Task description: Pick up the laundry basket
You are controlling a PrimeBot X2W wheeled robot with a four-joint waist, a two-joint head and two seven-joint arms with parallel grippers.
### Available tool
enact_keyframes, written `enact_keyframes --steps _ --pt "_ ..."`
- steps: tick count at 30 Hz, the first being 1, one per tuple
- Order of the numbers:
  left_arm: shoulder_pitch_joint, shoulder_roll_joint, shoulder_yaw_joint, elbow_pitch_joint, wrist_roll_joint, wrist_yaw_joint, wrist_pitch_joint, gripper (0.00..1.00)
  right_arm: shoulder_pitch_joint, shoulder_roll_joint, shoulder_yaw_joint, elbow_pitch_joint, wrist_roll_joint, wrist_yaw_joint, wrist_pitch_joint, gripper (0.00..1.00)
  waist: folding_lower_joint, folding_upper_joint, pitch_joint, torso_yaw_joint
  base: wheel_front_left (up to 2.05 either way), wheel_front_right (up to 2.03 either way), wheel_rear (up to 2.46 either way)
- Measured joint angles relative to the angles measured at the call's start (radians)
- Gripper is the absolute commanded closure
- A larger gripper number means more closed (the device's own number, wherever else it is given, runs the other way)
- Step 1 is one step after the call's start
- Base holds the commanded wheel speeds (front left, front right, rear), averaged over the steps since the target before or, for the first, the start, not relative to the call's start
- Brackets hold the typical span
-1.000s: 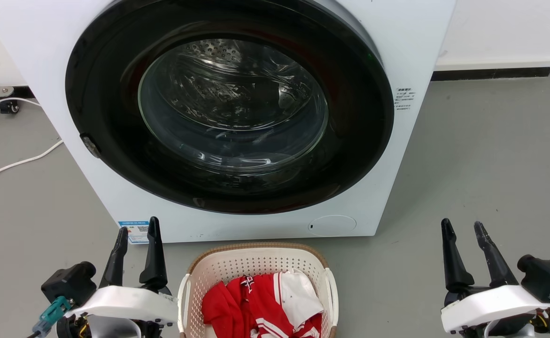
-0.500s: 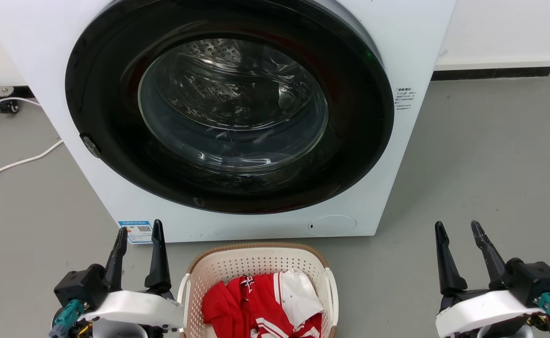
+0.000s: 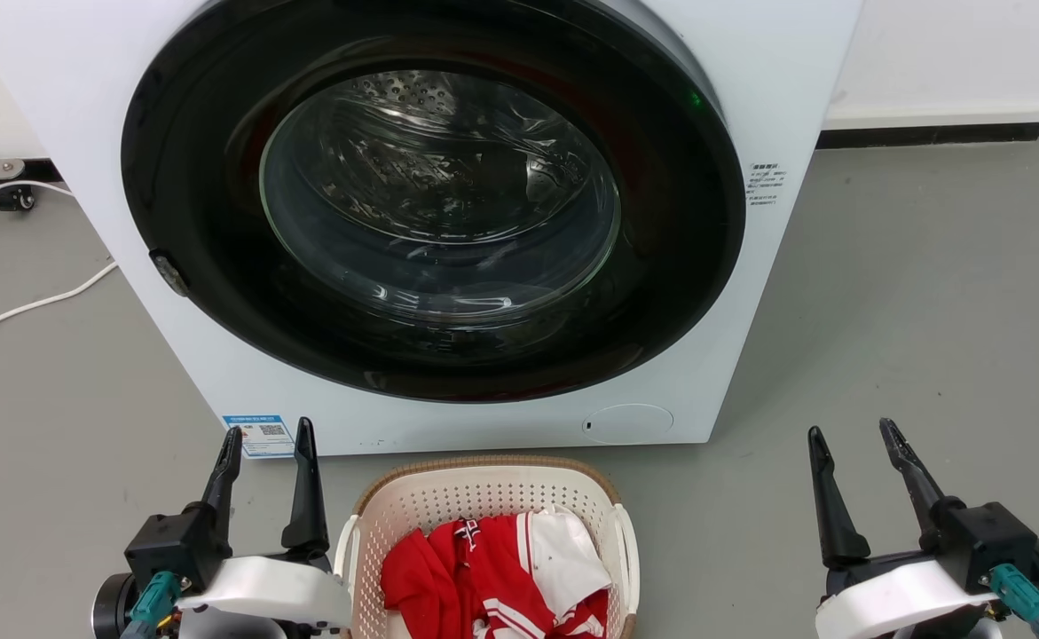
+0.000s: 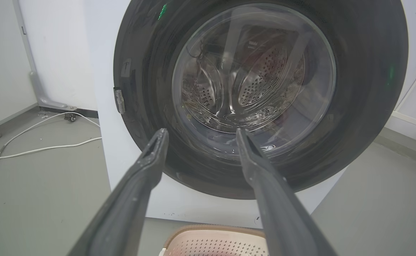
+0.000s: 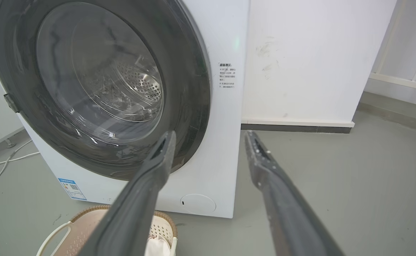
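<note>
The laundry basket [image 3: 484,486] sits on the floor at the bottom centre of the head view, cream perforated plastic with a brown rim and white side handles, holding red and white clothes [image 3: 501,568]. Its far rim [image 4: 215,233] shows low in the left wrist view and its corner [image 5: 83,227] low left in the right wrist view. My left gripper [image 3: 266,435] stands open just left of the basket's left handle, nothing between its fingers. Well to the basket's right, my right gripper [image 3: 852,435] is open and empty too.
A white front-loading washing machine [image 3: 750,106] with a closed dark round door [image 3: 435,204] stands right behind the basket. White cables [image 3: 31,306] lie on the grey floor at the left. A white wall and dark skirting [image 3: 927,138] run at the back right.
Both wrists have rolled, and the grippers shifted slightly: the left one toward the basket, the right one leftward. The basket has not moved.
</note>
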State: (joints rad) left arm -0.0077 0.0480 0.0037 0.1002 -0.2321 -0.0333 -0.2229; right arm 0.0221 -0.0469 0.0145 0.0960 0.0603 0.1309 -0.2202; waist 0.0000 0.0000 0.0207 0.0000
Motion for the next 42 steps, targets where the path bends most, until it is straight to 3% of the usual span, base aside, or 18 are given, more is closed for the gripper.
enact_keyframes --steps 22,42 --pt "0.011 0.001 -0.01 -0.003 0.156 0.008 -0.038 0.0 0.011 -0.001 0.003 -0.01 -0.157 0.0 -0.041 0.0 0.0 0.0 0.002 -0.007 0.0 0.0 0.0" --pt "0.022 0.001 -0.01 0.004 0.155 0.011 -0.04 0.0 0.018 -0.001 -0.005 -0.006 -0.042 0.0 -0.042 0.0 0.0 0.0 -0.003 -0.006 0.0 0.0 0.0"
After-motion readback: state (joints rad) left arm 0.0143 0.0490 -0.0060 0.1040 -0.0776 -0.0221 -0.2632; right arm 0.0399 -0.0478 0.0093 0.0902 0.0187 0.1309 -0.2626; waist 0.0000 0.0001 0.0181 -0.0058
